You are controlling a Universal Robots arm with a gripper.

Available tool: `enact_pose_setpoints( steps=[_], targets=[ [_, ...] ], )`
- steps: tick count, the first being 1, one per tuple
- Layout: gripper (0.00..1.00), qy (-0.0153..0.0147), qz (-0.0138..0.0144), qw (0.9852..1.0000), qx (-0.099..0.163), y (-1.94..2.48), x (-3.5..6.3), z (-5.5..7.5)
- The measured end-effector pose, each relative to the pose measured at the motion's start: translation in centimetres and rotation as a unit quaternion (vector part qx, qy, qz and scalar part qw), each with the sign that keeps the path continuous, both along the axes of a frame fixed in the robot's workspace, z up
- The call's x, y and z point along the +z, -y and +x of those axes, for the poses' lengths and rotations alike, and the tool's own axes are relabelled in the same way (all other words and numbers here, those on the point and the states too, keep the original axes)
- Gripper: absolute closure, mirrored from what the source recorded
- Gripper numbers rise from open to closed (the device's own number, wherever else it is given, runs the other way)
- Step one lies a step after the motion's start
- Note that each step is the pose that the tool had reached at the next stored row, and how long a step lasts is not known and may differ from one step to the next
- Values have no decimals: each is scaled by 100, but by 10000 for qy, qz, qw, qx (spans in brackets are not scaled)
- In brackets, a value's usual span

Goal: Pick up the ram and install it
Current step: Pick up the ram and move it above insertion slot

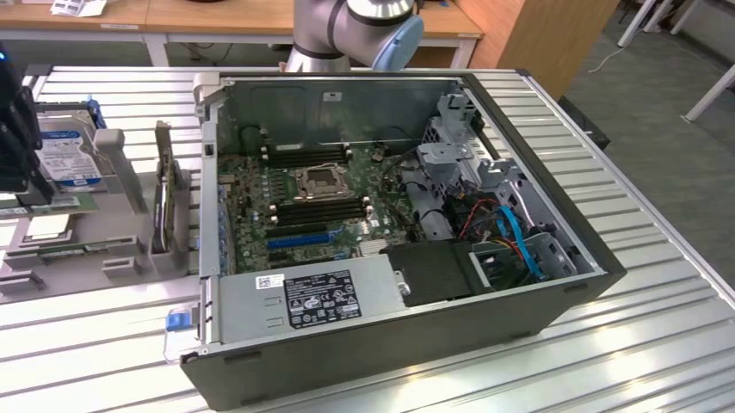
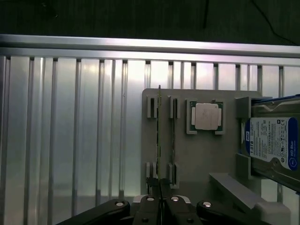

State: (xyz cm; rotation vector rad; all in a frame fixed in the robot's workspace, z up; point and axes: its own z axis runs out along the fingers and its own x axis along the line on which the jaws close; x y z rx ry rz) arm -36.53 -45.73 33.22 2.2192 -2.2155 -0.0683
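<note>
The hand (image 2: 161,194) is pinching shut on the ram (image 2: 159,136). Both fingers (image 2: 152,208) are sitting nearly together, w/ the stick's thin top edge running in btwn them at one end. The ram is held on edge above the slotted posts of the grey holder (image 2: 197,154), lifted out. A 2nd green stick (image 2: 173,136) is standing parallel just beside it in the next slots. The CPU (image 2: 206,116) is lying flat in its pocket, btwn the 2nd stick and the blue-labelled hard drive (image 2: 272,145), which is standing on edge in the holder's bracket. The holder is resting on the ribbed metal surface (image 2: 70,131).

In the exterior view the open PC case (image 1: 402,353) is lying on its side on the same surface, motherboard (image 1: 310,194) facing up. The holder is sitting at the exterior view's left of it, w/ the grey expansion card (image 1: 167,202) standing upright on the side nearest the case. The arm (image 1: 356,21) is rising behind the case.
</note>
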Motion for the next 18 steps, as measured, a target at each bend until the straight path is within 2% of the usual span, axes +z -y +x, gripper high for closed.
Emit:
enact_pose_setpoints(
  steps=[5,18],
  targets=[
    [88,0,0,10000,0,0,126,3],
    [88,0,0,10000,0,0,346,6]
  ],
)
